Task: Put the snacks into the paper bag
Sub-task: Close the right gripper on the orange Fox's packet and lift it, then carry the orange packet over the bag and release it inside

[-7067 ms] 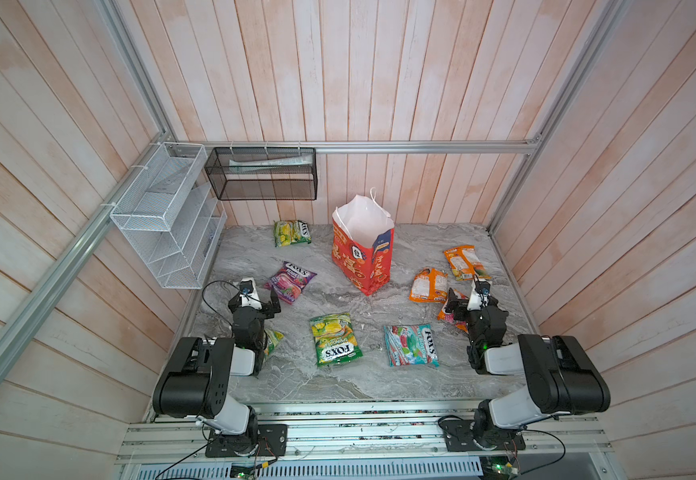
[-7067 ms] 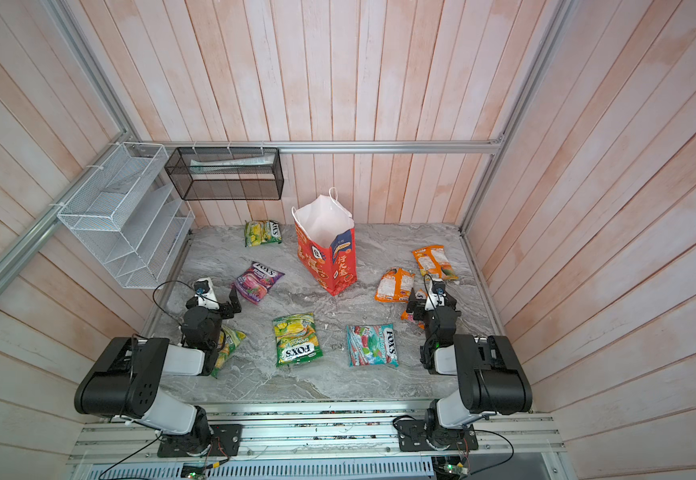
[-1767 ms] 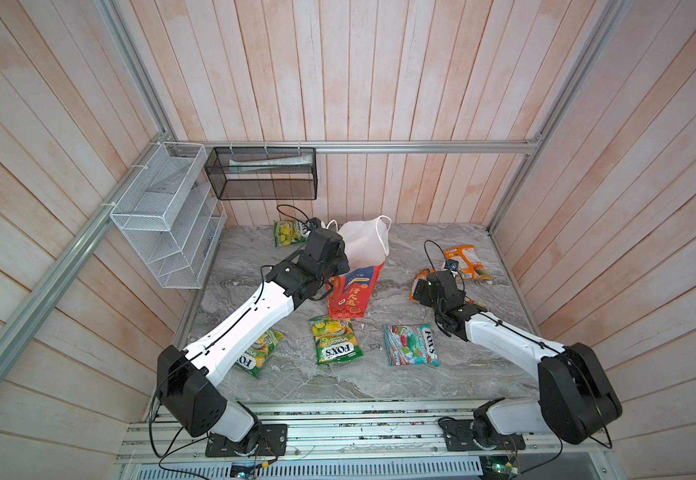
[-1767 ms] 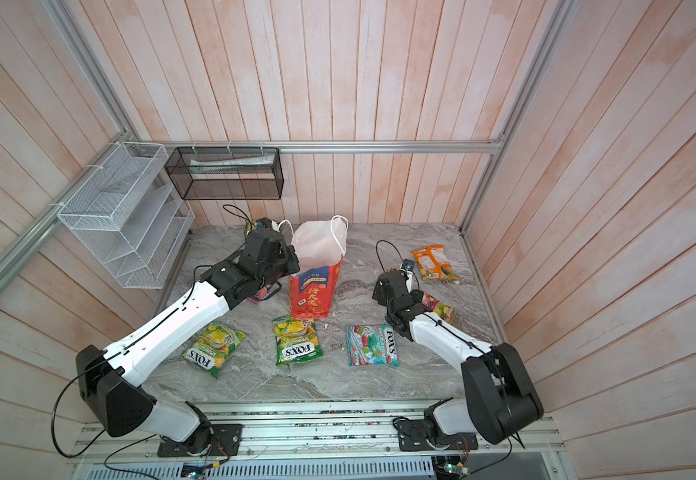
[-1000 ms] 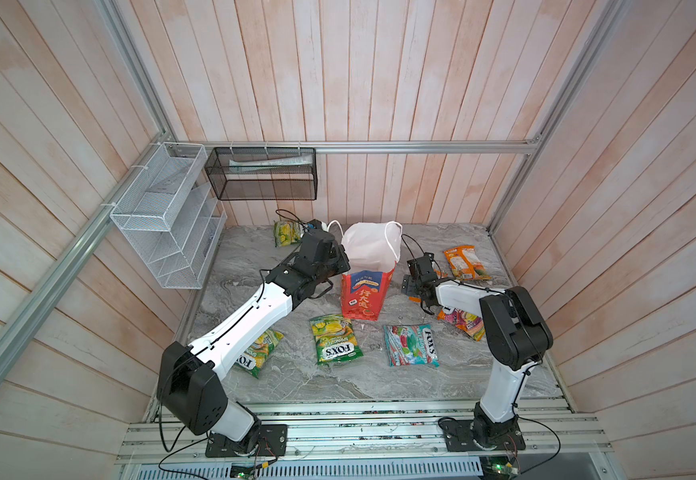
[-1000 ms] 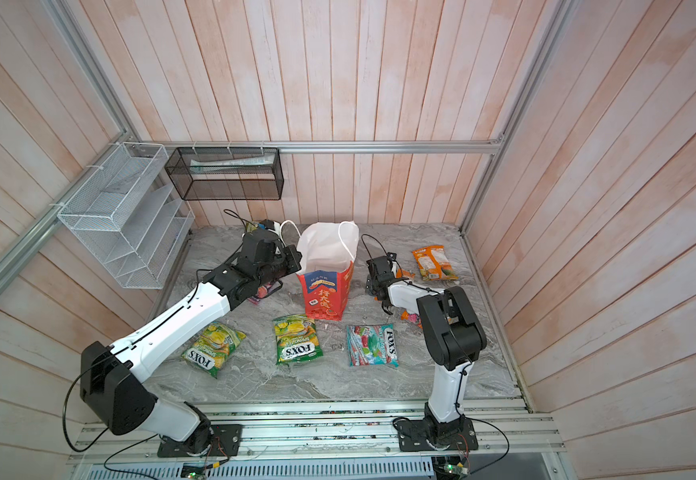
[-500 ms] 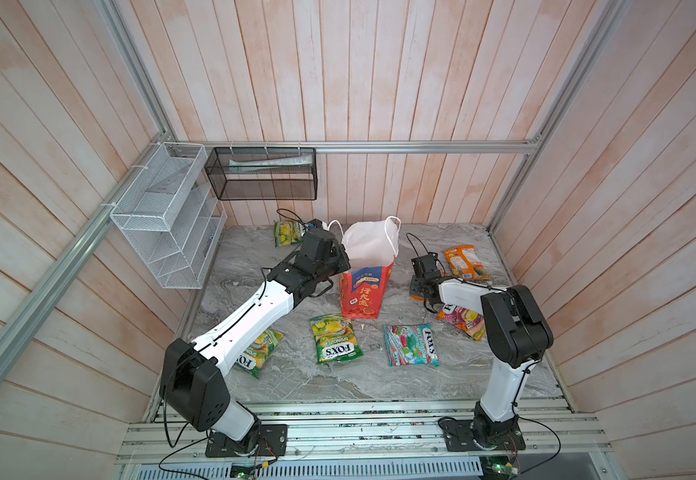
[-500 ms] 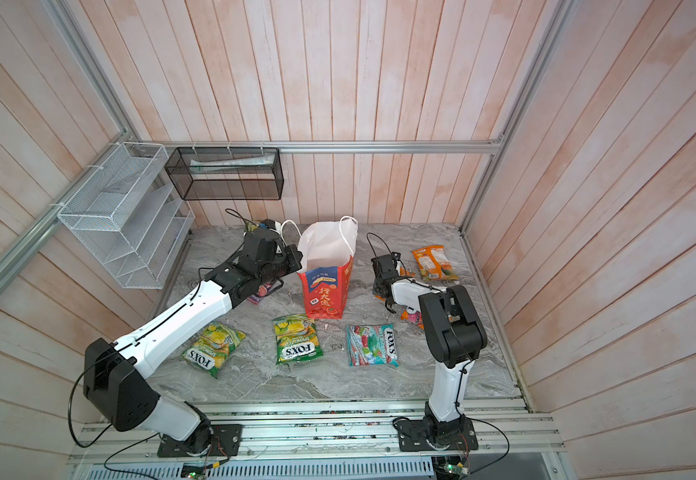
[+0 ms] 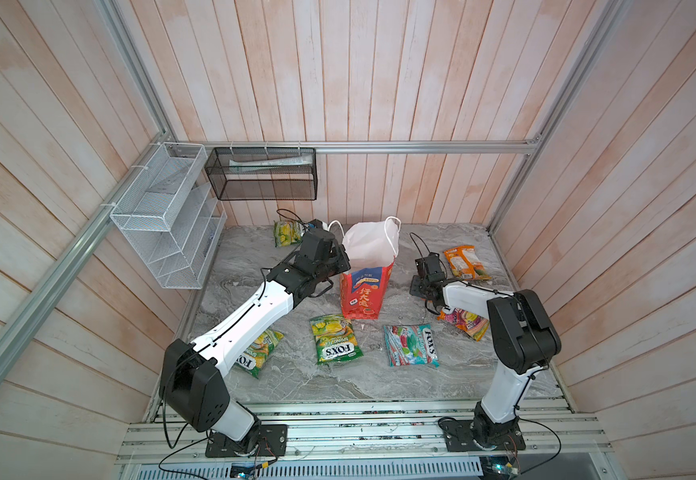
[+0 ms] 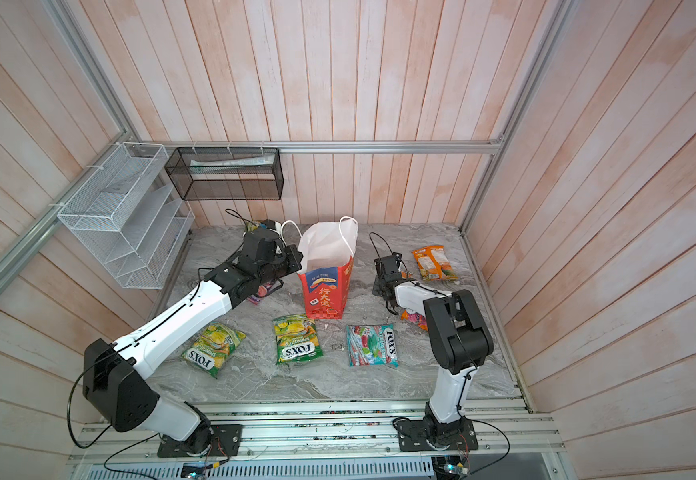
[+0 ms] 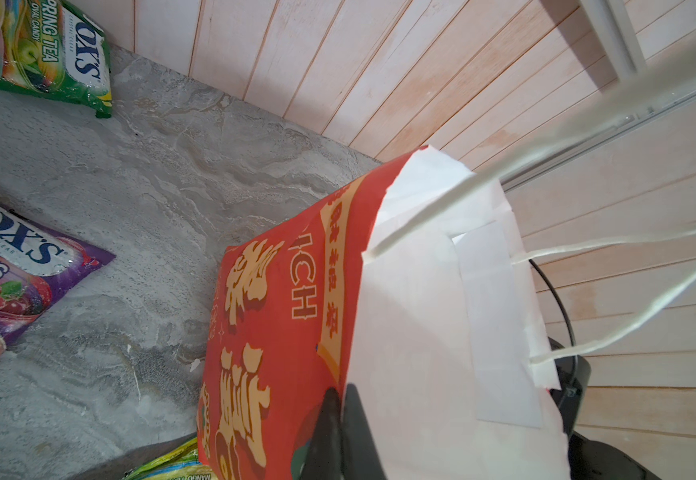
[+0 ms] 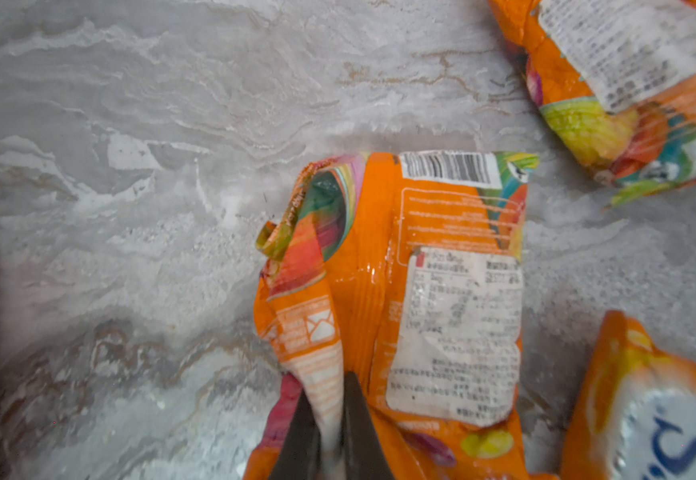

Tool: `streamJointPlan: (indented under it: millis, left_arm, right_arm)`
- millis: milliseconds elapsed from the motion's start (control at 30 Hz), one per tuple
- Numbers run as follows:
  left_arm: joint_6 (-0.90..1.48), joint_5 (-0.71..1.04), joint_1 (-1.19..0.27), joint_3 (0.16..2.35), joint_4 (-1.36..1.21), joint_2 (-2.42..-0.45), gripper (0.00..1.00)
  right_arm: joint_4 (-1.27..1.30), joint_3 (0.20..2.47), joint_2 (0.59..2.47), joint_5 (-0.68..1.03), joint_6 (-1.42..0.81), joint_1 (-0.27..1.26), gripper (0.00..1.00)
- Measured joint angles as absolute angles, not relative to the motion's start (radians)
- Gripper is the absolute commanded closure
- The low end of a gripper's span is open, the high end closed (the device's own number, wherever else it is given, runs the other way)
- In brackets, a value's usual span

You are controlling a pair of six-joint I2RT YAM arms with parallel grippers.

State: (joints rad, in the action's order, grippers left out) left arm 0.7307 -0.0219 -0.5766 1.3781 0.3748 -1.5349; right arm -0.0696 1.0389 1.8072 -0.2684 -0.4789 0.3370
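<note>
The red paper bag (image 9: 363, 291) stands upright mid-table with its white mouth open. My left gripper (image 11: 340, 399) is shut on the bag's rim (image 11: 359, 291), one finger on the red outside and one on the white inside. My right gripper (image 12: 329, 411) is low on the table to the right of the bag, shut on a folded edge of an orange-and-white snack packet (image 12: 442, 249). Other snacks lie flat: green FOX'S (image 9: 335, 345), teal-red FOX'S (image 9: 410, 345), a green one (image 9: 257, 353) partly under the left arm, purple (image 10: 265, 289), and orange ones (image 9: 464, 262) (image 9: 464, 324).
A further green packet (image 9: 286, 232) lies by the back wall behind my left wrist. A white wire rack (image 9: 163, 216) hangs on the left wall and a black mesh basket (image 9: 263, 174) on the back wall. Wooden walls close in the marble table (image 9: 296, 386) on three sides.
My right gripper has closed from wide open onto the orange packet's edge, moving left and down. The left gripper has moved up and closed on the bag's rim.
</note>
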Motion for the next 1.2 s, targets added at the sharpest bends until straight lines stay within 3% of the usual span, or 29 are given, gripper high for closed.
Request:
streamJointPlan:
  millis: [300,700,900,1200]
  left_arm:
    - [0.738,-0.004,-0.577,1.378,0.378,-1.524,1.0]
    - [0.746,0.001,-0.577,1.378,0.381,-1.516,1.0]
    - [0.752,0.019,-0.577,1.37,0.357,-1.514,1.0]
    - [0.757,0.032,-0.576,1.335,0.289,-1.52,1.0]
  right_arm:
    - [-0.057,0.858,1.446,-0.237,-0.5,0.338,1.0]
    - [-0.081,0.873,0.984,-0.23,-0.535,0.412,1.0]
    - [-0.125,1.083,0.985,-0.241,-0.527,0.606,1.0]
    - [-0.129,1.377,1.2,-0.299,-0.465,0.905,1.0]
